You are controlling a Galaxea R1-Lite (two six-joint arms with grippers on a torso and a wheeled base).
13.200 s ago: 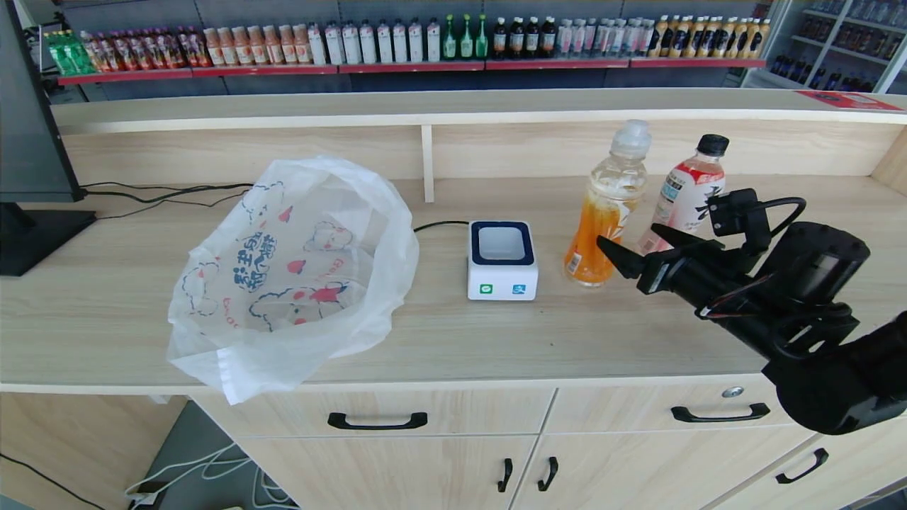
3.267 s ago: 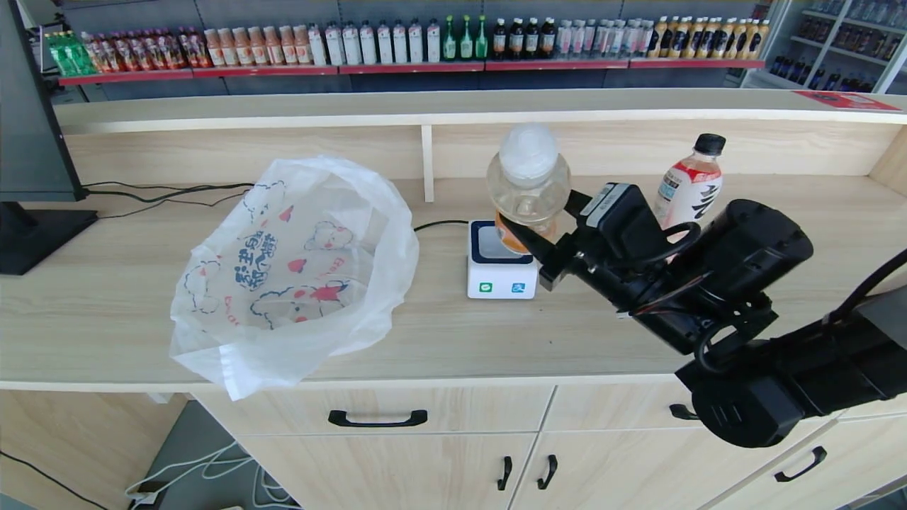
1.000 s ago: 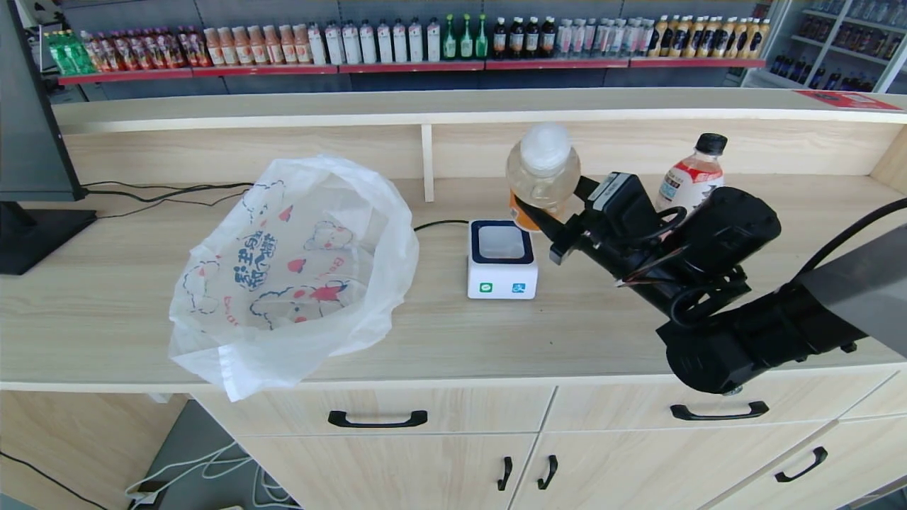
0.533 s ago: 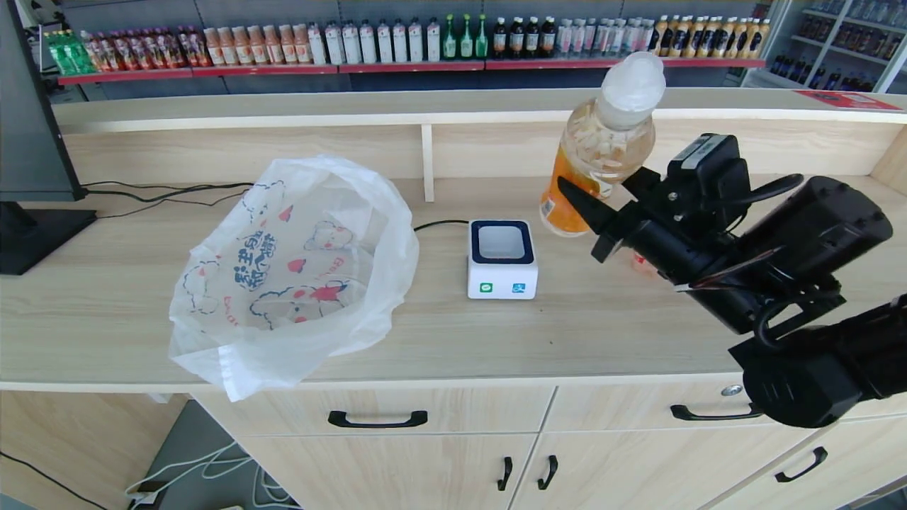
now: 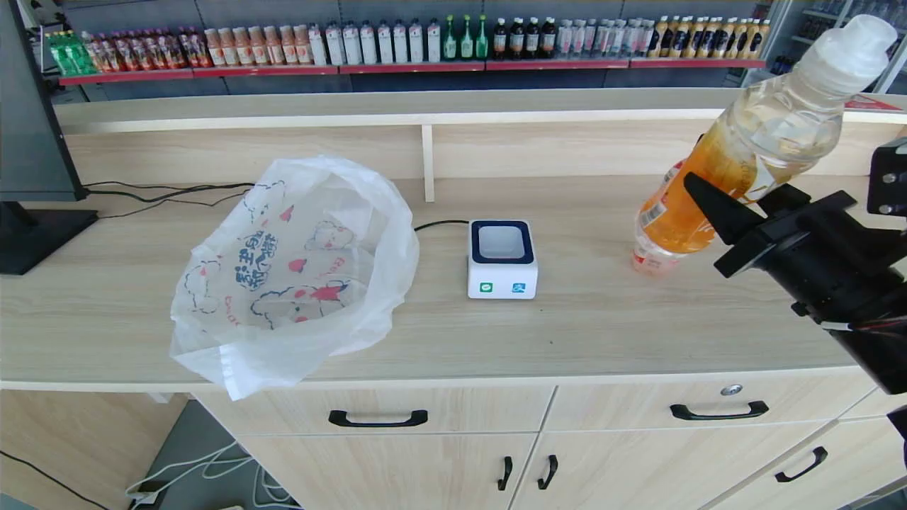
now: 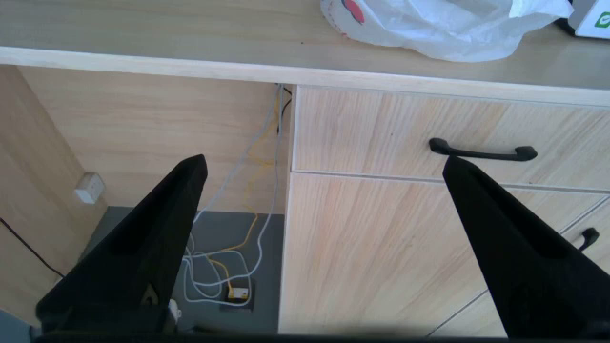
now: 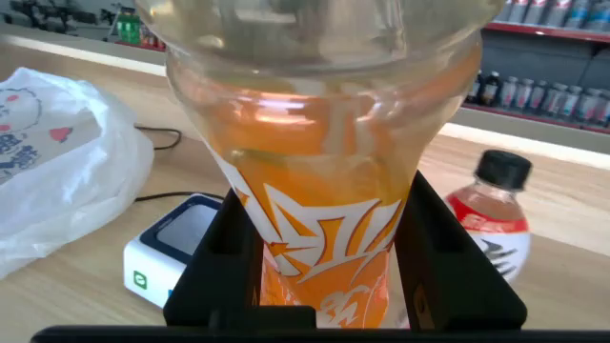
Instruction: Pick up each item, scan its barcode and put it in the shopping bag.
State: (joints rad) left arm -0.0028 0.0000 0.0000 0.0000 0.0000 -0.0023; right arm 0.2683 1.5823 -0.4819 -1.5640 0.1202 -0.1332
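My right gripper [image 5: 723, 202] is shut on the orange drink bottle [image 5: 716, 177] and holds it tilted above the right end of the counter, white cap toward the upper right. In the right wrist view the orange drink bottle [image 7: 324, 219] sits between the black fingers [image 7: 224, 252]. Partly hidden behind it stands the second bottle [image 5: 648, 261], seen with its black cap as the second bottle [image 7: 496, 219]. The white scanner [image 5: 501, 258] sits mid-counter, and the shopping bag [image 5: 297, 269] lies open at the left. My left gripper [image 6: 324, 248] hangs open below the counter edge, facing the drawers.
A monitor base [image 5: 35, 234] and cables occupy the counter's far left. A raised wooden ledge [image 5: 425, 117] runs along the back with a divider post [image 5: 427, 163]. Drawers with black handles [image 5: 377, 421] sit under the counter. Bare counter lies between scanner and bottles.
My right gripper has carried the orange bottle from beside the scanner up and to the right, tilting it further. The bag, scanner and second bottle stayed put.
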